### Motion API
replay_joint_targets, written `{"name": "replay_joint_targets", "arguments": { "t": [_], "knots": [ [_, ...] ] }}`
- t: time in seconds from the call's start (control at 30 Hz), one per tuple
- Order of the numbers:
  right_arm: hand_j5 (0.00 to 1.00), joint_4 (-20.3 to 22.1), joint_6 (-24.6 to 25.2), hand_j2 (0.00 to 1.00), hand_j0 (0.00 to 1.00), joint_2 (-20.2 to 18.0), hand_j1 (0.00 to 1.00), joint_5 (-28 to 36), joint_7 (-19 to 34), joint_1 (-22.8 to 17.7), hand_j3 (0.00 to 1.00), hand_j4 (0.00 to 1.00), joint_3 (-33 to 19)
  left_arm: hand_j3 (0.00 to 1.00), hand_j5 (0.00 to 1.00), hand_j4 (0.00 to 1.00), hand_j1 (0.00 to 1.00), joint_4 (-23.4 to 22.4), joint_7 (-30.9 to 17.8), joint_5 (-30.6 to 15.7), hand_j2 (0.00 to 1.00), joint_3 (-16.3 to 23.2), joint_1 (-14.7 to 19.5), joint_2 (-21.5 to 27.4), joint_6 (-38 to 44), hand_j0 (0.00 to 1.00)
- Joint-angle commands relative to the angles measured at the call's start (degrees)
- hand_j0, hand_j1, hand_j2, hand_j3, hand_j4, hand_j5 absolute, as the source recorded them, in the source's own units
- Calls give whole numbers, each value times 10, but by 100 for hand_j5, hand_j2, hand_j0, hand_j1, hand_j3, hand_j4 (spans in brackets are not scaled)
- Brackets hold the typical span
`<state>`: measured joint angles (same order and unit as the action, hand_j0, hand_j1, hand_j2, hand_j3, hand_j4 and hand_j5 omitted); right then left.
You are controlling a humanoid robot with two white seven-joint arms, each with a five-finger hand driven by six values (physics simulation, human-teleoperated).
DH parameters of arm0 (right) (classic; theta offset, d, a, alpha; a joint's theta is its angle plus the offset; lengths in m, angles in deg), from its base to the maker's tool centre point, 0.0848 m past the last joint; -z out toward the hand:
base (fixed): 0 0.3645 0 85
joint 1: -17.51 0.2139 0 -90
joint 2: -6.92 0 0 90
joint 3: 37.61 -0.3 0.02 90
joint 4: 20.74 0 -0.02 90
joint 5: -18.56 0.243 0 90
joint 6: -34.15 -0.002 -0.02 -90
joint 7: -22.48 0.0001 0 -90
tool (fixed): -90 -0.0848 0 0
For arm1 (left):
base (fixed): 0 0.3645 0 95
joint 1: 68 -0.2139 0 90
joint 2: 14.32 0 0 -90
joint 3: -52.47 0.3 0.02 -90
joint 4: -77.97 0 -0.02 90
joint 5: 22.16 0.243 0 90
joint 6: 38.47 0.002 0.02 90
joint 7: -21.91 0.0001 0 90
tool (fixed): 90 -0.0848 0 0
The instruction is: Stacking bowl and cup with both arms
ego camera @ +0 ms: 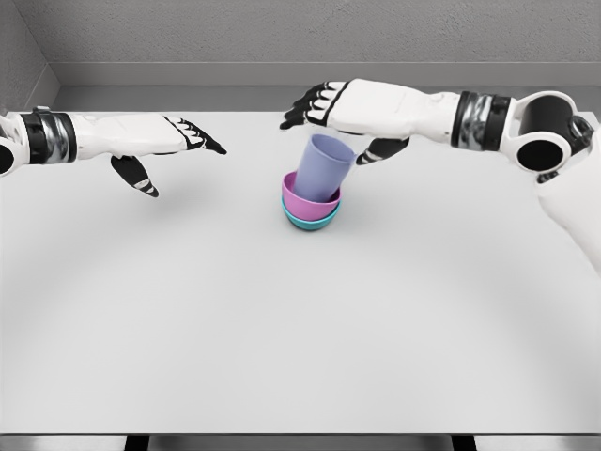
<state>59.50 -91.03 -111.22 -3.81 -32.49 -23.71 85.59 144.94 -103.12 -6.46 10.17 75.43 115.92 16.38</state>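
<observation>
A lavender cup point(324, 167) leans to the right inside a pink bowl point(302, 202), which sits nested in a teal bowl point(310, 223) near the middle of the white table point(282, 329). My right hand point(324, 108) hovers just above and behind the cup, fingers spread, thumb point(383, 148) hanging to the cup's right, not touching it. My left hand point(183, 141) floats over the table well to the left of the stack, fingers stretched out flat and holding nothing.
A grey wall runs behind the table's far edge point(282, 113). The table's front edge point(300, 434) lies at the bottom of the view.
</observation>
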Motion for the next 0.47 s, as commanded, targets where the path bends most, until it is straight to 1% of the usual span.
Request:
{"name": "replay_joint_targets", "arguments": {
  "t": [0.0, 0.03, 0.07, 0.1, 0.17, 0.23, 0.27, 0.3, 0.37, 0.43],
  "knots": [
    [100, 17, 2, 100, 100, -21, 100, 7, 0, 0, 100, 100, -49, 100, 100, 100, 100, 0, 0, -3, 100, -1, 0, 1, 1, 100],
    [100, 14, 2, 100, 100, -35, 100, 16, 0, -3, 100, 100, -70, 100, 100, 100, 100, 0, 0, -3, 100, -1, 0, 1, 1, 100],
    [100, 9, 2, 100, 100, -48, 100, 19, 0, -11, 100, 100, -75, 100, 100, 100, 100, 0, 0, -3, 100, -1, 0, 1, 1, 100],
    [100, -24, 2, 100, 100, -53, 100, 19, 0, -25, 100, 100, -75, 100, 100, 100, 100, 0, 0, -3, 100, -1, 0, 1, 1, 100],
    [100, -105, 2, 100, 100, -53, 100, 17, 0, -39, 100, 100, -70, 100, 100, 100, 100, 0, 0, -3, 100, -1, 0, 1, 1, 100],
    [100, -167, 2, 100, 100, -54, 100, 13, 0, -47, 100, 100, -75, 100, 100, 100, 100, 0, 0, -4, 100, -2, 0, 1, 1, 100],
    [100, -178, 2, 100, 100, -57, 100, 14, 0, -48, 100, 100, -77, 100, 100, 100, 100, -2, 0, -5, 100, -4, 0, 0, 1, 100],
    [100, -177, 2, 100, 100, -69, 100, 15, 0, -48, 100, 100, -89, 100, 100, 100, 100, -32, 0, -9, 100, -6, -2, -2, 1, 100],
    [100, -177, 2, 100, 100, -70, 100, 15, 0, -48, 100, 100, -97, 100, 100, 100, 100, -86, 0, -10, 100, -8, -5, -8, 1, 100],
    [100, -177, 2, 100, 100, -70, 100, 15, 0, -47, 100, 100, -97, 100, 100, 100, 100, -87, 0, -10, 100, -9, -6, -7, 1, 100]
  ]
}}
